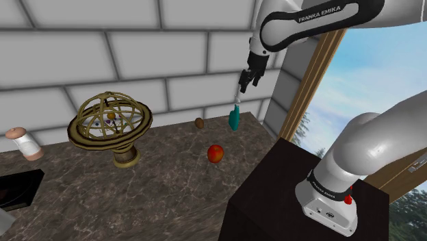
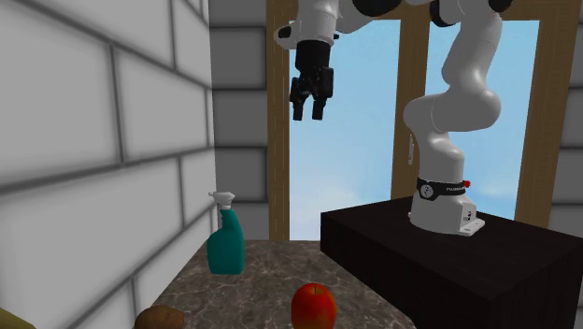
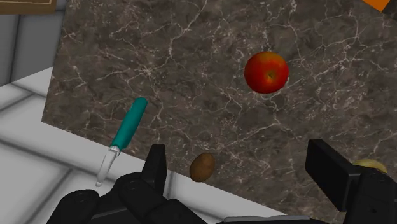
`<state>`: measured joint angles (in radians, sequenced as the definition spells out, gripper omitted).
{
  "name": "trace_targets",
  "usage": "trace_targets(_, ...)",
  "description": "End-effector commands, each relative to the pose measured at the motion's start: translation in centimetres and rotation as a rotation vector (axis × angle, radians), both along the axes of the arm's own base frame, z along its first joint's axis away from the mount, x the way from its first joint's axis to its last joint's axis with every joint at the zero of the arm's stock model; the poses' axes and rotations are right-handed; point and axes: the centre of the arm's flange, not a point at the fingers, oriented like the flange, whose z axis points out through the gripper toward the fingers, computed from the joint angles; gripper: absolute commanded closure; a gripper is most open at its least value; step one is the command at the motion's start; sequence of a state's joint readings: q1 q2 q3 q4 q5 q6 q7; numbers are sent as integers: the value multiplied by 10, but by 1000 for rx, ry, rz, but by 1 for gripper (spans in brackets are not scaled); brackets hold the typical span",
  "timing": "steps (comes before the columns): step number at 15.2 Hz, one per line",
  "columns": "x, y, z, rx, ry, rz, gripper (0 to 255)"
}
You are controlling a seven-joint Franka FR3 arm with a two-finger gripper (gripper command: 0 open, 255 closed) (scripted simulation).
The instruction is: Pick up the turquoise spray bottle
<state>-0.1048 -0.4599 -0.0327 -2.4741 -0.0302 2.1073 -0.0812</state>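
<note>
The turquoise spray bottle (image 1: 234, 118) with a pale nozzle stands upright on the dark marble counter (image 1: 171, 171), near the wall at the counter's far end. It also stands by the wall in the second exterior view (image 2: 225, 242). My gripper (image 1: 245, 85) hangs high above the bottle, open and holding nothing; the second exterior view (image 2: 307, 109) shows it well above the counter. In the wrist view the bottle (image 3: 125, 132) appears from above, long and thin, beyond the left finger of the gripper (image 3: 238, 167).
A red apple (image 1: 215, 153) lies mid-counter and a small brown potato-like thing (image 1: 199, 123) sits near the bottle. A brass armillary sphere (image 1: 109, 123) stands toward the shoulder view's left, with a spool (image 1: 24, 144) to the left of it. The dark stand (image 1: 301, 198) borders the counter.
</note>
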Motion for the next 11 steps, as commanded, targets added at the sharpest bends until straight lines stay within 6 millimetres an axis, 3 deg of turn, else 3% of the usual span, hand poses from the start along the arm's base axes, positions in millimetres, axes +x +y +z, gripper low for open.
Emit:
trace_targets(1,11,-16,-16,-7,1,-14,0)
trace_targets(11,72,-88,-104,-38,12,-86,0)
